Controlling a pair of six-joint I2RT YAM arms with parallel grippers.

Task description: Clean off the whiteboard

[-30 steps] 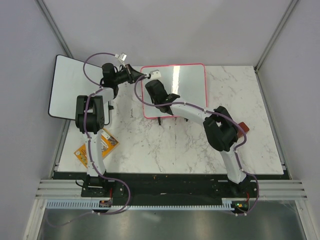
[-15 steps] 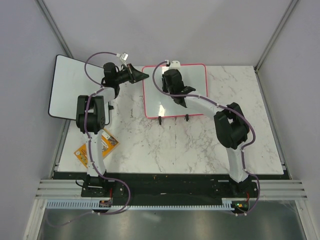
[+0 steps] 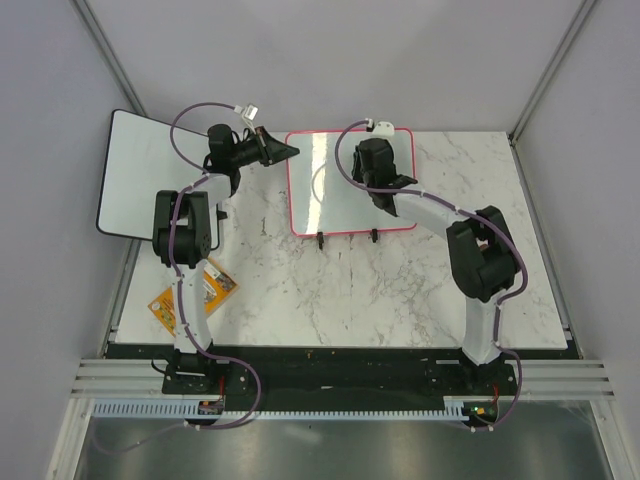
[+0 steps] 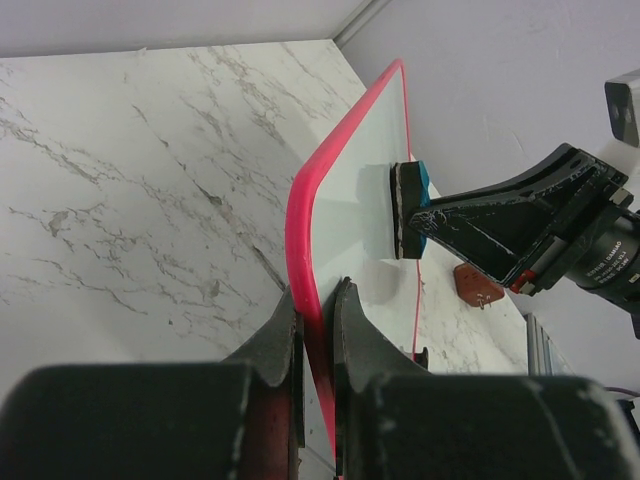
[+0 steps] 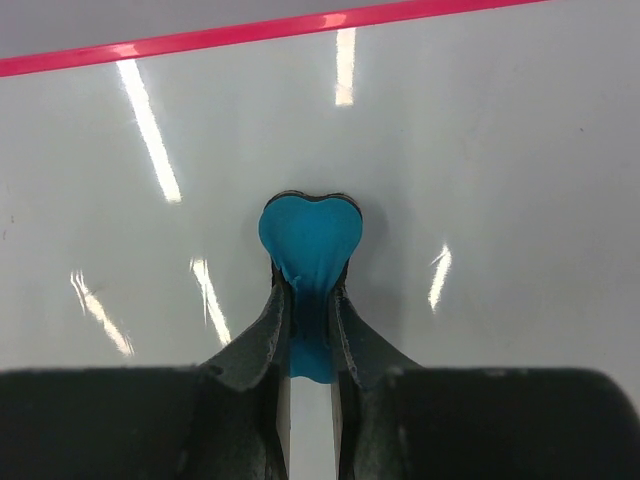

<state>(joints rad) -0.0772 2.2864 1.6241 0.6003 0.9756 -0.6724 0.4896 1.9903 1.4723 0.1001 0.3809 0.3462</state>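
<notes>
At the upper left of the overhead view a black-rimmed white board (image 3: 140, 170) is seen. Right of it, the left hand (image 4: 317, 310) is clamped on the pink rim of the whiteboard (image 3: 340, 210), which is propped on black feet on the marble bench (image 3: 400, 290) at upper centre. Further right, a blue eraser (image 5: 310, 232) is pinched in the right hand (image 5: 310, 295) and pressed to the glossy face. The board is judged light, stiff and slippery, apt to tip; it is best held by its rim.
</notes>
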